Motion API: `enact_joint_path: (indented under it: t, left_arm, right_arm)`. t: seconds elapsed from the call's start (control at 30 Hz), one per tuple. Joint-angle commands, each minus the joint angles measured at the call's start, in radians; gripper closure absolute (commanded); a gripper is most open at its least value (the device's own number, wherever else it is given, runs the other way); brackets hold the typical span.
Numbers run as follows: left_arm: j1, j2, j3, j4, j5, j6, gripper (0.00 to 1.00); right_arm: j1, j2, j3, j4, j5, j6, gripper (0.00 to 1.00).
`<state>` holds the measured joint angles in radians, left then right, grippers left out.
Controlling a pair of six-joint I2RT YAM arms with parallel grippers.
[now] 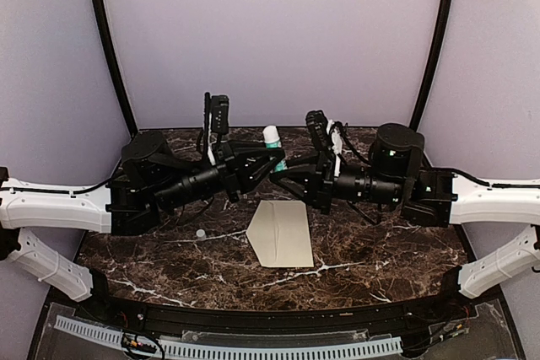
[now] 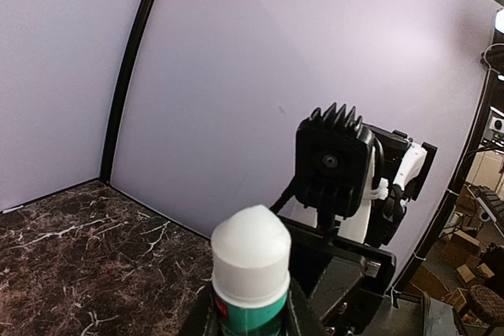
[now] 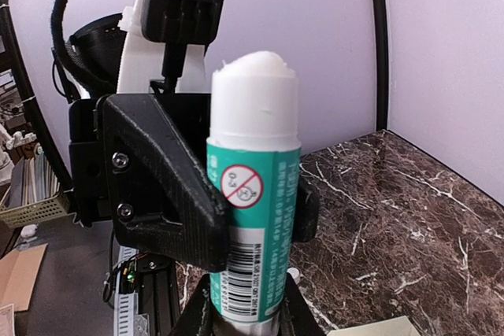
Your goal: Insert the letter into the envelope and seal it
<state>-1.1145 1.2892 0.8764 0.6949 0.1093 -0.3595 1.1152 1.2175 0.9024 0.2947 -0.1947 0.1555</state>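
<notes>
The envelope, plain pale cream, lies flat on the dark marble table with a pointed end to the left; its corner shows in the right wrist view. The letter is hidden or out of view. Above the envelope's far end both arms meet at an upright green glue stick with a white tip. My left gripper is shut on the stick's middle, its black fingers clamping the label. My right gripper is shut on the stick's lower end.
A small white cap lies on the table left of the envelope. Lilac walls with black corner posts enclose the table. A perforated white strip runs along the near edge.
</notes>
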Motion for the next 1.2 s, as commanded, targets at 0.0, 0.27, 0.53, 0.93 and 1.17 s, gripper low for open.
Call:
enact_joint_path:
  t: [0.0, 0.27, 0.53, 0.93, 1.17]
  left_arm:
    - [-0.004, -0.038, -0.019, 0.066, 0.160, -0.023, 1.00]
    - [-0.005, 0.014, 0.024, 0.130, 0.490, -0.087, 1.00]
    - [-0.004, 0.050, 0.032, 0.224, 0.602, -0.151, 1.00]
    - [-0.002, -0.046, -0.008, 0.086, 0.184, -0.126, 1.00]
    - [-0.002, -0.042, -0.003, 0.049, -0.010, -0.150, 1.00]
  right_arm:
    - [-0.030, -0.022, 0.006, 0.117, -0.271, 0.069, 1.00]
    - [-0.099, 0.009, 0.004, 0.337, -0.658, 0.345, 1.00]
    - [-0.124, 0.057, -0.004, 0.551, -0.805, 0.565, 1.00]
    - [-0.125, -0.074, -0.085, 0.179, -0.449, 0.255, 0.22]
    - [-0.057, -0.075, -0.085, 0.123, -0.147, 0.122, 0.19]
